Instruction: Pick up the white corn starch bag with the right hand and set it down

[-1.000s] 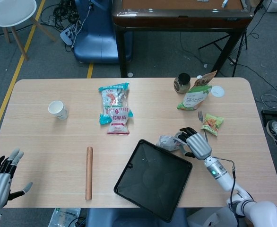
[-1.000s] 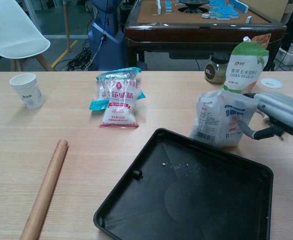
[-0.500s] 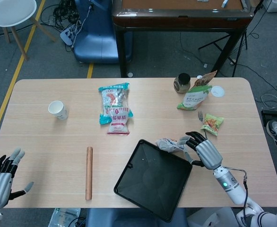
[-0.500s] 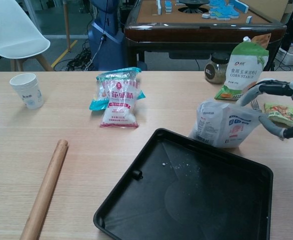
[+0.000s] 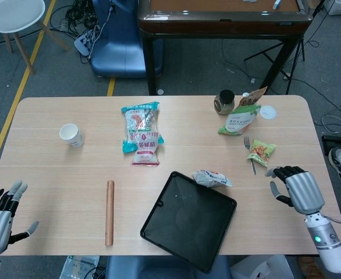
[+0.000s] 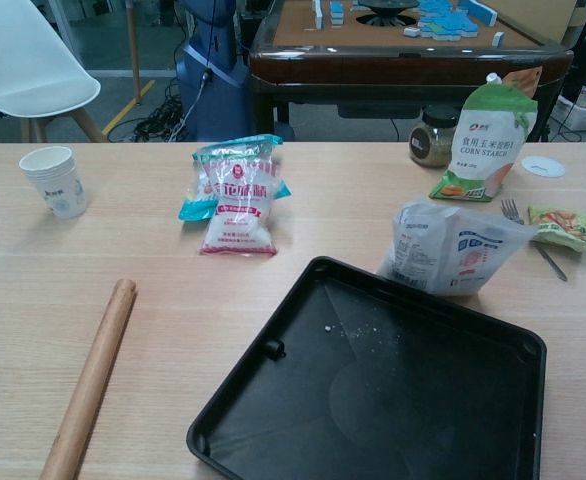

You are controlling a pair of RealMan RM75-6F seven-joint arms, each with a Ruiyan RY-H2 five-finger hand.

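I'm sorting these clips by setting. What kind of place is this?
Probably a robot lab or workshop, not a home kitchen: cables lie tangled on grey carpet, a mahjong table stands behind, and groceries like the corn starch pouch look staged as props.

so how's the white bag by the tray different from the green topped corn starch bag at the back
The white bag lies slumped on its side against the black tray's far edge; the green-topped bag stands nearly upright beside the jar. The white bag is crumpled with pale blue and red print, while the green-topped one looks fuller, with a green top and "CORN STARCH" readable. Both rest on the table with no hand touching them.
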